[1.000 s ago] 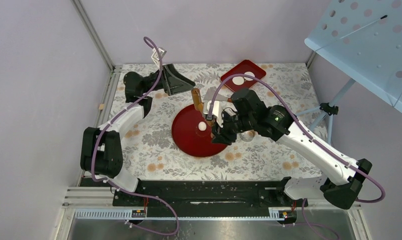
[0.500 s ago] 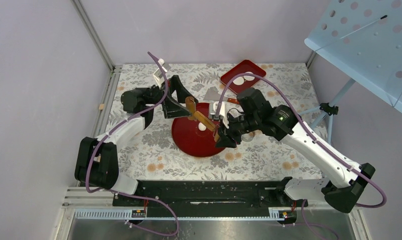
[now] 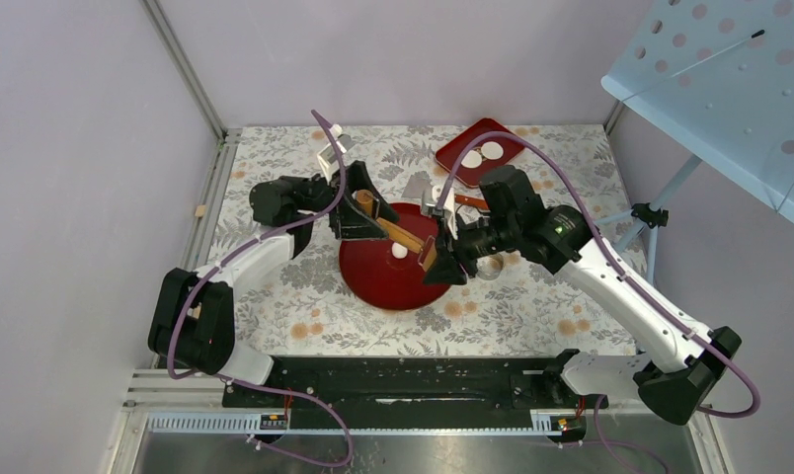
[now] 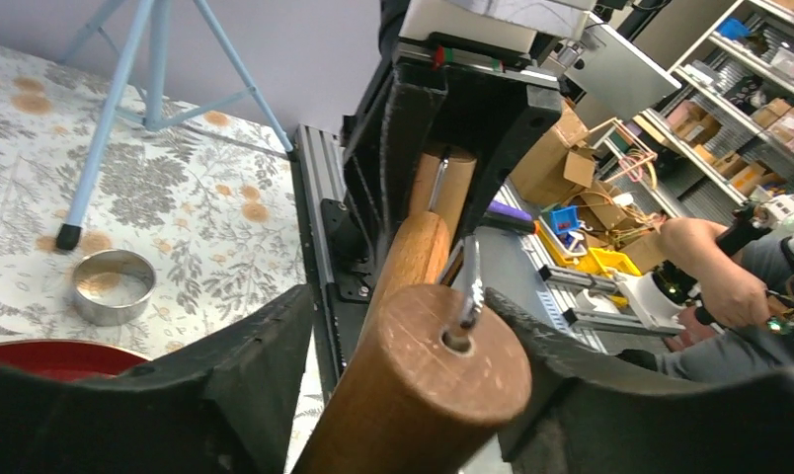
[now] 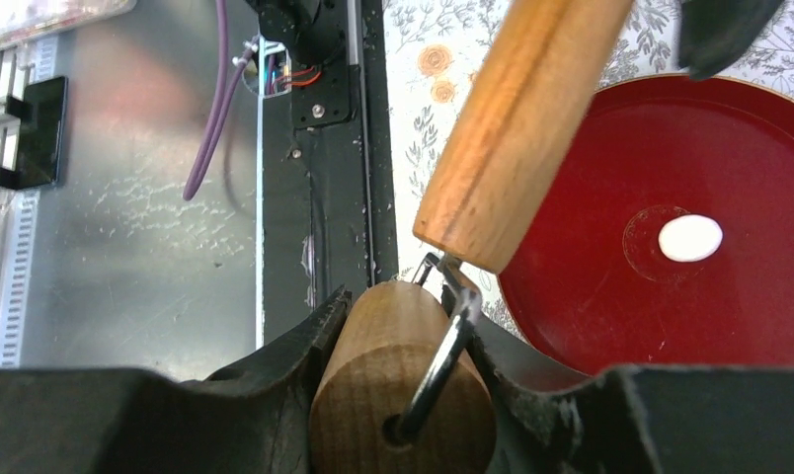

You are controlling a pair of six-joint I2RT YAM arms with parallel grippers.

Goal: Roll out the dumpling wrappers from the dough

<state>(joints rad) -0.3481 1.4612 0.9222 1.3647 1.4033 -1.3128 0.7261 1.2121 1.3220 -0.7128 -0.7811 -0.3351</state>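
A small white lump of dough [image 3: 400,251] [image 5: 690,238] lies near the middle of the round red plate [image 3: 373,281]. Two white dumpling wrappers [image 3: 470,158] [image 3: 493,150] rest on the red square tray [image 3: 515,138] at the back. A wooden rolling pin [image 3: 401,235] hangs slanted above the plate. My right gripper [image 3: 435,259] [image 5: 408,306] is shut on its near wooden end. My left gripper [image 3: 365,209] [image 4: 403,306] straddles the far end. A gap shows beside each finger.
A metal ring cutter [image 3: 489,267] [image 4: 115,286] stands on the floral cloth right of the plate. A grey scraper [image 3: 418,185] lies behind the plate. A blue tripod leg [image 3: 660,212] stands at the right edge under a perforated blue board.
The left arm swung in from the back left to the pin's far end, and its jaws narrowed around it. The right gripper kept its hold and turned the pin slightly.
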